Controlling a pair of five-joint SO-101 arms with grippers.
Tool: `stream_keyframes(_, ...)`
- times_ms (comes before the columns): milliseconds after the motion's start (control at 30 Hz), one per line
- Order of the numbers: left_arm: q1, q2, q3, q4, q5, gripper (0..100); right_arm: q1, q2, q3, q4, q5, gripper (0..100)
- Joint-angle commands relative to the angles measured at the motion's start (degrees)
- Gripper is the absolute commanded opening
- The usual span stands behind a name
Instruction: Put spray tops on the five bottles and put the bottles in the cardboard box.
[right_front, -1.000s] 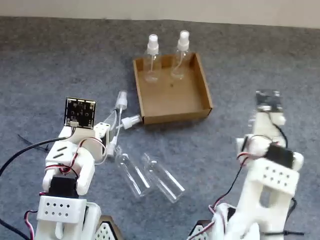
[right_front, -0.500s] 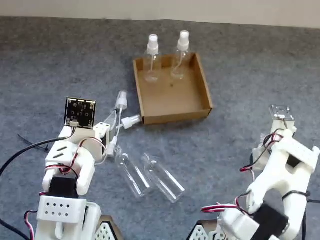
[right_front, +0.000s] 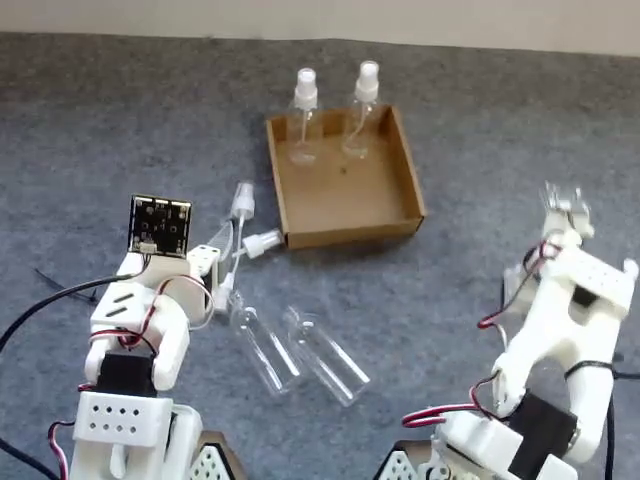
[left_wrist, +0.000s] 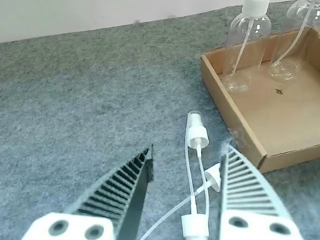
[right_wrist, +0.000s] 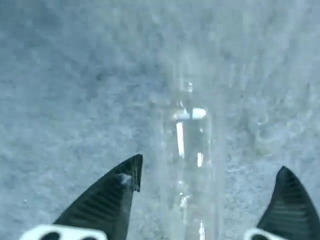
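Observation:
The cardboard box (right_front: 398, 166) sits mid-table with two capped bottles (right_front: 304, 122) (right_front: 360, 112) upright along its far wall. Two uncapped clear bottles (right_front: 264, 346) (right_front: 326, 356) lie on the carpet in front of it. Loose spray tops (right_front: 243, 201) (right_front: 262, 242) lie left of the box. My left gripper (right_front: 218, 262) is open just before them, and the left wrist view shows spray tops (left_wrist: 196, 135) (left_wrist: 213, 175) between its fingers, the left gripper (left_wrist: 189, 149) not closed on any. My right gripper (right_wrist: 210, 165) is open over another clear bottle (right_wrist: 192, 150), at the right of the table (right_front: 565, 205).
Grey carpet (right_front: 120, 120) covers the table. A light wall runs along the far edge (right_front: 320, 15). Black cables trail by the left arm's base (right_front: 50, 285). The box (left_wrist: 235, 107) stands to one side beyond the left gripper's fingers.
The right arm has swung out to the right and lowered its gripper, away from the box. The left arm, the bottles and the spray tops have stayed put.

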Motion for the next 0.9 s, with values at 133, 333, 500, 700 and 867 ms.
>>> stream_keyframes(133,-0.7,0.7,-0.1,-1.5,-0.1,20,-5.4,-0.3,-11.6,4.9,-1.4,25.7)
stream_keyframes(333,-0.7,0.7,-0.1,-1.4,-0.1,20,-4.7,9.8,-15.6,6.4,-1.1,25.7)
stream_keyframes(500,-0.7,0.7,-0.1,-1.4,-0.1,20,-3.7,18.2,-23.6,10.7,-0.9,25.7)
stream_keyframes(700,-0.7,0.7,-0.1,-1.4,-0.1,20,-3.5,24.3,-25.9,10.5,2.3,25.7)
stream_keyframes(867,-0.7,0.7,-0.1,-1.4,-0.1,20,-2.9,26.6,-25.9,10.5,2.6,25.7)
